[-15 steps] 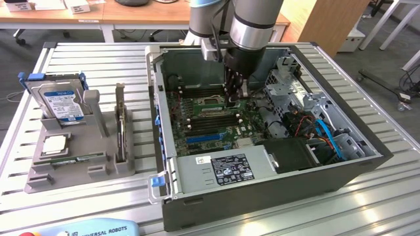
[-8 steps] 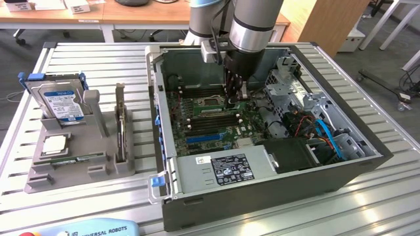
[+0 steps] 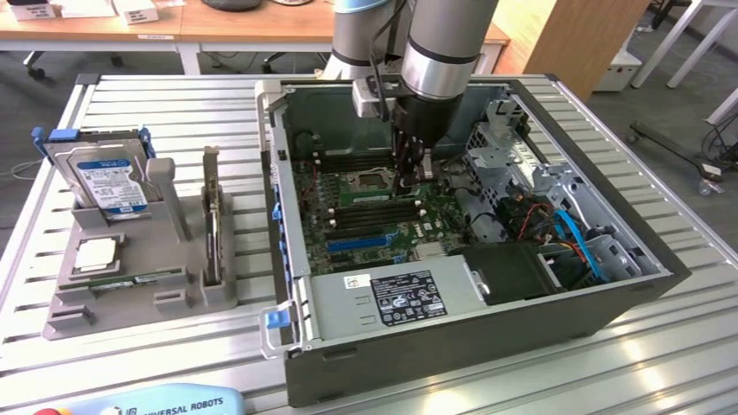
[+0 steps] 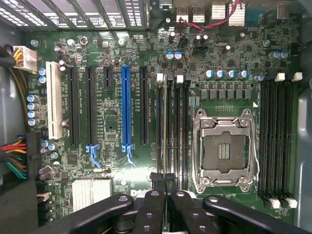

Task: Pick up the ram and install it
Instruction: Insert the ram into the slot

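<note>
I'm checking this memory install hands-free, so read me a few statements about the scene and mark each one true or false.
1. The gripper is down inside the open computer case, over the motherboard. True.
2. The hard drive is mounted inside the case. False: it stands in the grey holder outside the case, on the exterior view's left.
3. The processor socket has no chip in it. True.
4. The gripper is wide open with nothing in it. False: it is shut on the ram, held edge-on at the memory slots beside the socket.
</note>
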### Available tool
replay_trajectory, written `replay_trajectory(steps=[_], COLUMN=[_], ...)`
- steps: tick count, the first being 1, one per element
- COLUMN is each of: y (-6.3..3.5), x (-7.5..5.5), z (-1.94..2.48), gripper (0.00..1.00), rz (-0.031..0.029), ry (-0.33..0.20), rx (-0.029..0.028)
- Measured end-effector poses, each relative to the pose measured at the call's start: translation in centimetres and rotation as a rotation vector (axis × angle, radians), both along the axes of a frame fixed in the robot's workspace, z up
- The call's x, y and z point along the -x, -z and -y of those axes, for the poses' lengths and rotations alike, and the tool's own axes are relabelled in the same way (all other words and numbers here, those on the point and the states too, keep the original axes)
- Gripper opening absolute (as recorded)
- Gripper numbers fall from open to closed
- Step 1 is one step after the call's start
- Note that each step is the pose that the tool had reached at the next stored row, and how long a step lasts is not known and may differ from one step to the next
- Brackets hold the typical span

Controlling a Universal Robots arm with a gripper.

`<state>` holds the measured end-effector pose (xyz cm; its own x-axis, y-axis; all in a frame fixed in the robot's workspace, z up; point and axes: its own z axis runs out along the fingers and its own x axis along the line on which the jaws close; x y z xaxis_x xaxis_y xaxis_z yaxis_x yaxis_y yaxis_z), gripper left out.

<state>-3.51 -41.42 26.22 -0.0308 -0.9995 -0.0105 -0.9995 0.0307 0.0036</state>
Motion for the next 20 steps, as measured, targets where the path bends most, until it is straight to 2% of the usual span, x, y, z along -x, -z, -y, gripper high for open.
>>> replay_trajectory(steps=[20], y=[0.74], x=[0.00], z=[-0.01], gripper=[0.12], rz=[-0.0007], ry=[0.000], rx=[-0.0007])
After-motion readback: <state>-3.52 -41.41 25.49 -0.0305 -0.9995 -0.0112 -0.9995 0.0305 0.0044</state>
